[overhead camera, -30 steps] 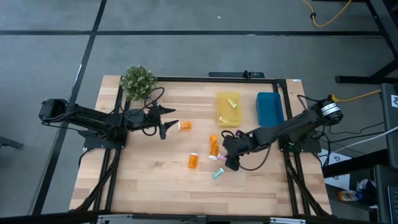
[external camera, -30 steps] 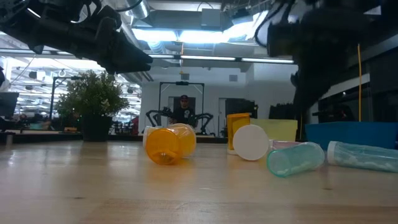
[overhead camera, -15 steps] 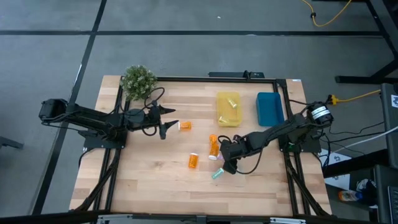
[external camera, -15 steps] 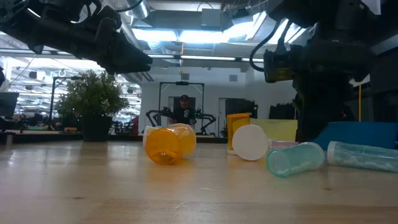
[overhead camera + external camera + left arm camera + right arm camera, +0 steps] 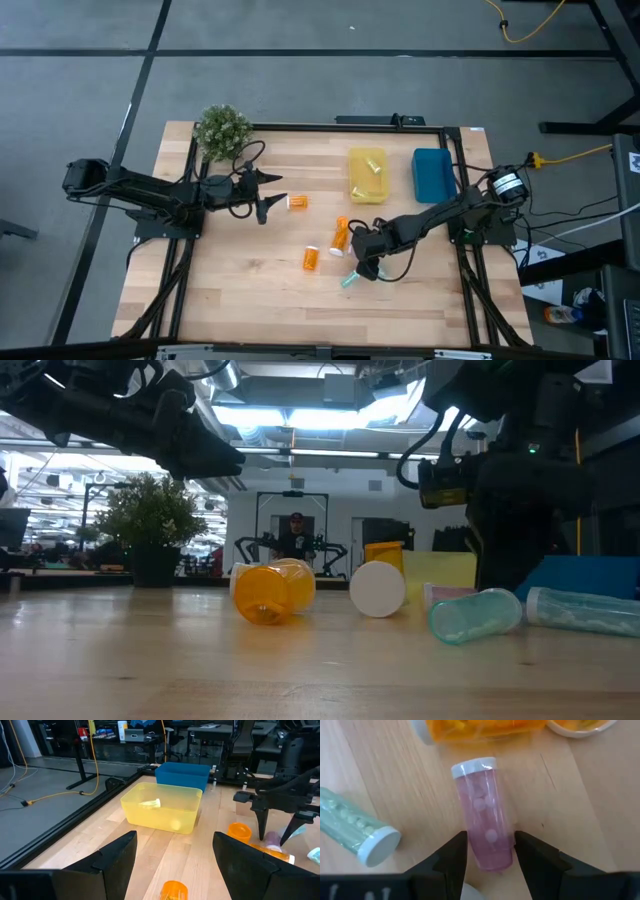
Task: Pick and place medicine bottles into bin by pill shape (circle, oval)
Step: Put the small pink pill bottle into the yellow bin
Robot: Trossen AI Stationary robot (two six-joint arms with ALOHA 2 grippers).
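Sorting barely begun: translucent yellow plastic bin (image 5: 367, 175) holds one or two bottles, solid blue plastic bin (image 5: 433, 173) looks empty. Left gripper (image 5: 272, 192) waits open at table centre-left. Right gripper (image 5: 488, 851), open, straddles pink-tinted clear pill bottle (image 5: 486, 830) lying on the table; several bottles remain loose.

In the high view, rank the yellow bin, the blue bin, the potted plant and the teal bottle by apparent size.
1. yellow bin, blue bin and potted plant: look alike, not ranked apart.
2. teal bottle: by far the smallest.
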